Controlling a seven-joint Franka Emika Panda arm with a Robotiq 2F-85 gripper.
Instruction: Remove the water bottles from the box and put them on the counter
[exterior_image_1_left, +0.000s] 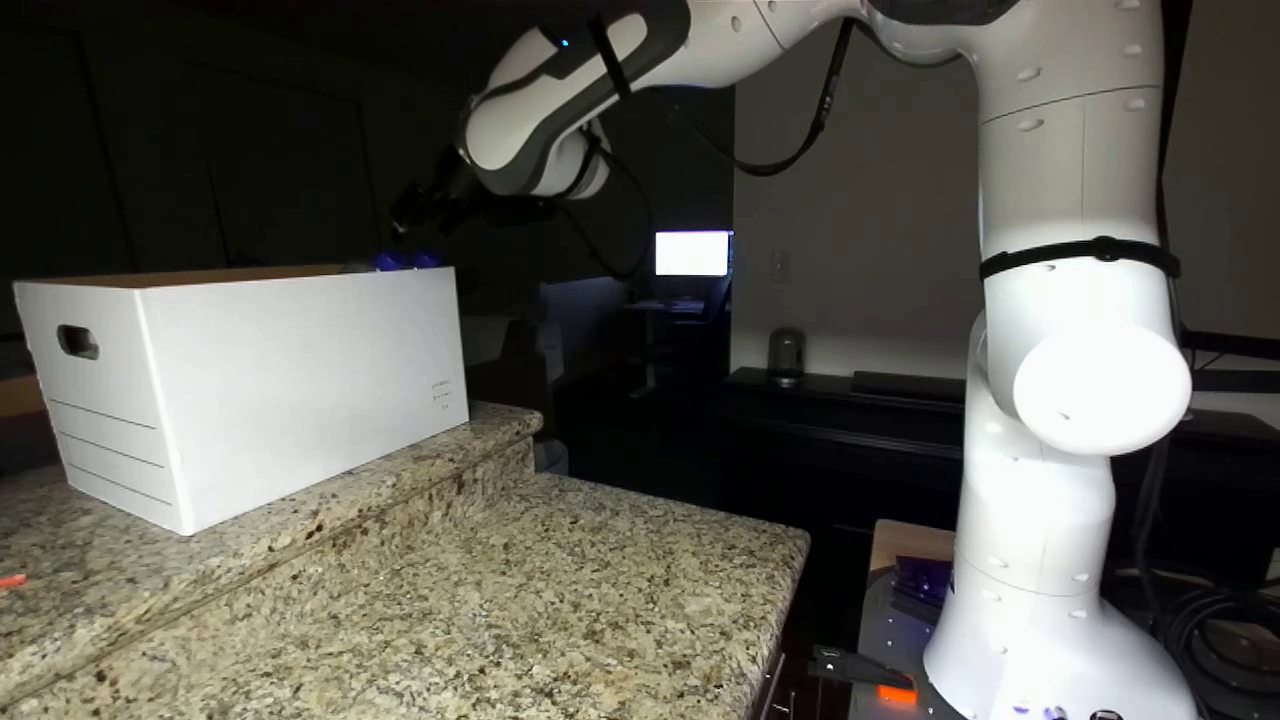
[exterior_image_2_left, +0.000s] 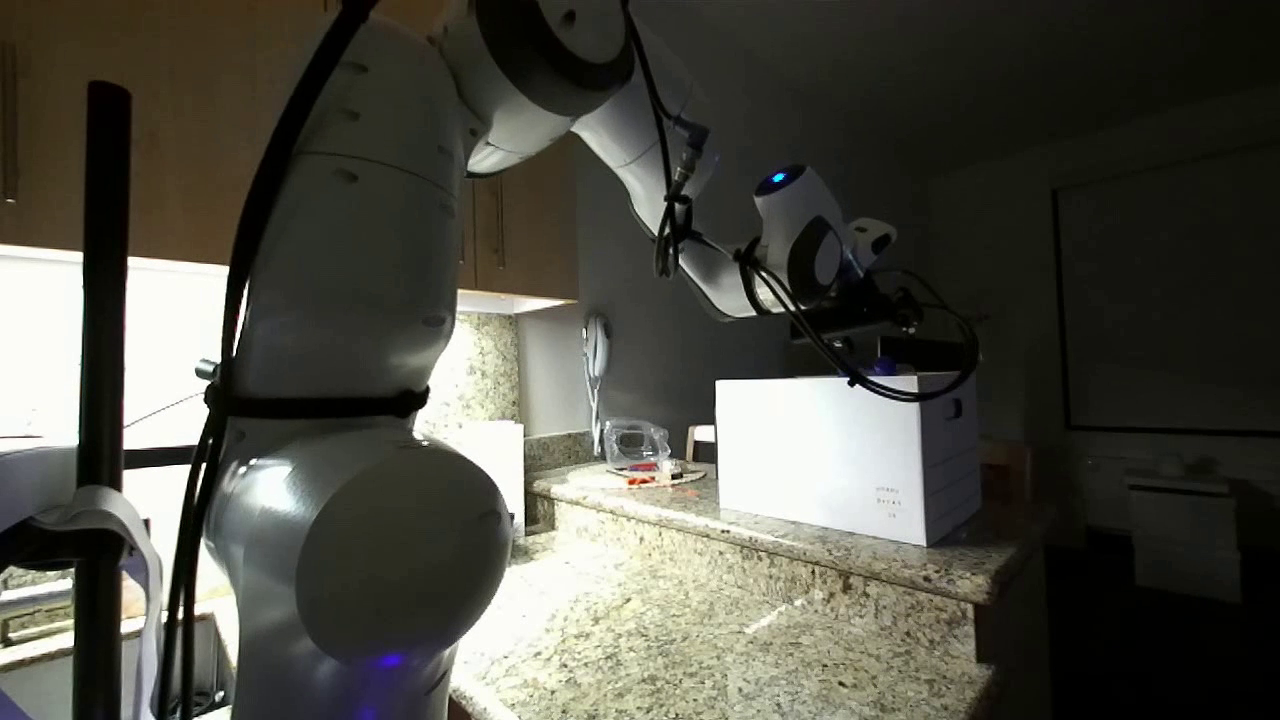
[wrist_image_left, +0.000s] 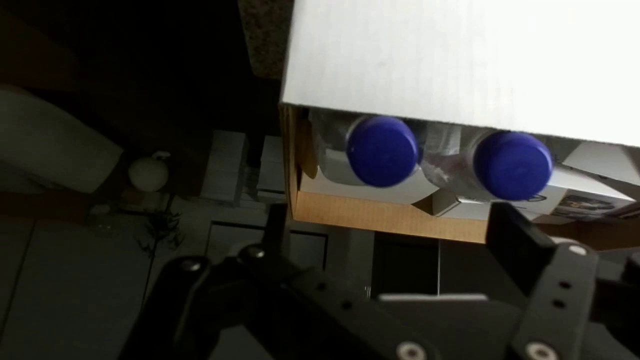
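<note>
The wrist view is being darkened at its left and is being filled toward its right by the white box (wrist_image_left: 440, 60). Inside the box, by its left corner, a water bottle (wrist_image_left: 360, 154) is being contained close to the long white wall, its blue cap (wrist_image_left: 386, 151) and part of its clear body being revealed; just right of it, along the same wall, another water bottle (wrist_image_left: 492, 166) is being contained, and a printed carton (wrist_image_left: 595, 206) is being seen farther right. Below both caps in this view, the gripper (wrist_image_left: 389, 222) is being held with its fingers (wrist_image_left: 515, 245) spread wide, a broad gap being left between them. In an exterior view, the box is being carried at left by the raised level of the counter (exterior_image_1_left: 480, 610), its long side being turned toward the straight front edge; a dark handle slot (exterior_image_1_left: 78, 342) is being presented at its left end, while the blue caps are being shown above the rim near its right end, close to the raised level's right corner, the gripper being poised just above them. Beyond the counter's right edge, the white arm (exterior_image_1_left: 1070, 180) is being seen. In an exterior view, the arm is being shown at left, a clear plastic package (exterior_image_2_left: 637, 440) and a pale round mat (exterior_image_2_left: 595, 480) are being carried toward the raised level's left end, and the box is being borne near its right corner, the gripper being suspended above it.
</note>
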